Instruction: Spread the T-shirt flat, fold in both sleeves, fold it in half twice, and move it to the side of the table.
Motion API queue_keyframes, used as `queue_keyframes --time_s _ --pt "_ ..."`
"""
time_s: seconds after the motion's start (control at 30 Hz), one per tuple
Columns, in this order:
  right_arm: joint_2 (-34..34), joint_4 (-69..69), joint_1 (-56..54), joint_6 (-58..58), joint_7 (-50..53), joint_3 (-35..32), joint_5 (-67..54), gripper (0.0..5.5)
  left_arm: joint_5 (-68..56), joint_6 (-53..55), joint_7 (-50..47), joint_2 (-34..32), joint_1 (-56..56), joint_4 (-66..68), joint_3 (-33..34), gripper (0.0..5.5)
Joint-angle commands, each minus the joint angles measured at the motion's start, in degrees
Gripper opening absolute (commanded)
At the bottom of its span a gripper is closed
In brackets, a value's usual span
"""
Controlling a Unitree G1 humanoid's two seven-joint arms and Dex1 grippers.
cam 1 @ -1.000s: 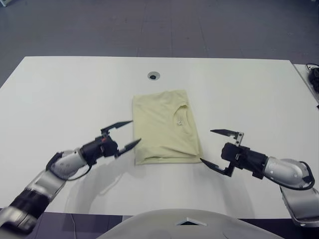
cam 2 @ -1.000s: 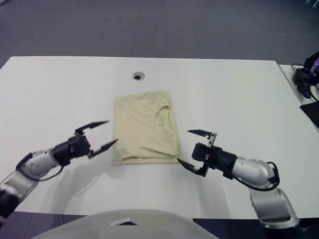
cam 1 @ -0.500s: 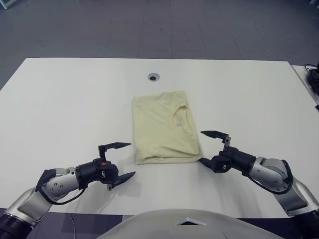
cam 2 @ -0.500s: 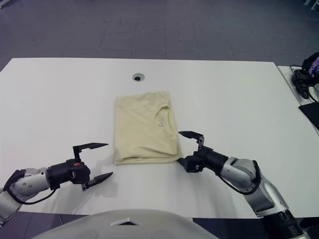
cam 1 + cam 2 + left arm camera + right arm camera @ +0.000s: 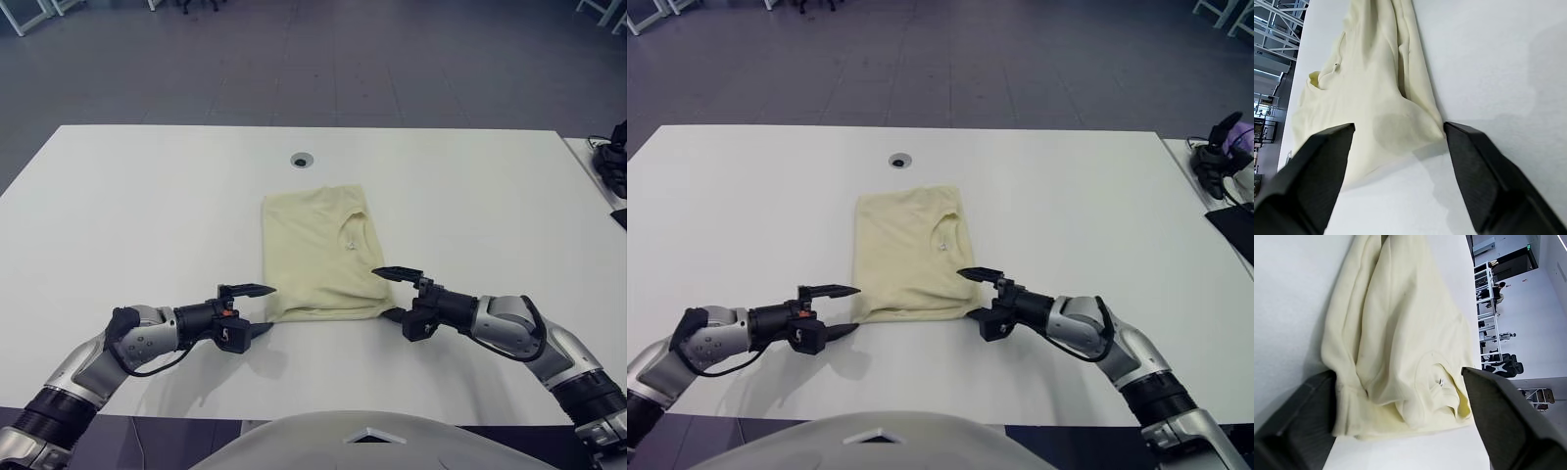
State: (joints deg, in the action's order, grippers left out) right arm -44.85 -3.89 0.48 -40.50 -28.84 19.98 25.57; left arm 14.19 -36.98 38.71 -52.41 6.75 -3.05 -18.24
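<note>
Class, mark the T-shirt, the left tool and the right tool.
T-shirt (image 5: 315, 245), left eye view, middle of the folded cloth.
left tool (image 5: 272, 307), left eye view, midway between fingertips.
right tool (image 5: 381, 294), left eye view, midway between fingertips.

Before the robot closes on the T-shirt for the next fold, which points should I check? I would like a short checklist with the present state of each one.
1. Left end effector open: ok, fingers wide apart.
2. Right end effector open: ok, fingers wide apart.
3. Near left corner of the T-shirt between the left fingers: ok, the left wrist view shows it in the gap.
4. Near right corner between the right fingers: ok, one finger above the cloth and one low at its edge.
5. All cloth layers will be caught at each corner: cannot tell.
6. T-shirt lies as a neat folded rectangle on the table: ok, collar on top.
</note>
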Motion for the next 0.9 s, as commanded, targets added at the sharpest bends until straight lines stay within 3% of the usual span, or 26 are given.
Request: queue_keyframes --time_s 0.03,0.33,0.47,0.53,0.73,0.9 --pt "-0.47 -3.04 2.73 5.84 -6.80 3.92 1.22 3.07 3.32 1.27 2.08 0.47 -0.70 2.00 -1.60 2.60" --pt "-1.72 1.03 1.70 16.62 -16.91 5.26 -5.86 1.34 3.76 3.97 4.64 1.24 -2.83 3.56 -2.85 0.89" --pt "-0.99 4.93 1.29 28.15 -24.50 5.24 -14.13 0.49 1.86 3.05 6.56 0.98 -4.01 3.61 -2.83 0.12" --pt "-0.57 6.99 0.91 34.48 -27.06 4.74 -18.21 0.22 0.58 2.71 7.57 0.60 -4.83 3.65 -2.43 0.10" --pt "-1.62 14.02 -0.39 52.36 -31.98 0.44 -32.17 0.20 -10.39 2.69 13.91 -0.05 -8.53 3.44 -0.56 0.10" --pt "-6.56 26.20 0.86 67.76 -37.89 -4.05 -45.39 0.20 -23.32 6.93 22.81 -3.19 -7.76 -2.31 0.50 0.10"
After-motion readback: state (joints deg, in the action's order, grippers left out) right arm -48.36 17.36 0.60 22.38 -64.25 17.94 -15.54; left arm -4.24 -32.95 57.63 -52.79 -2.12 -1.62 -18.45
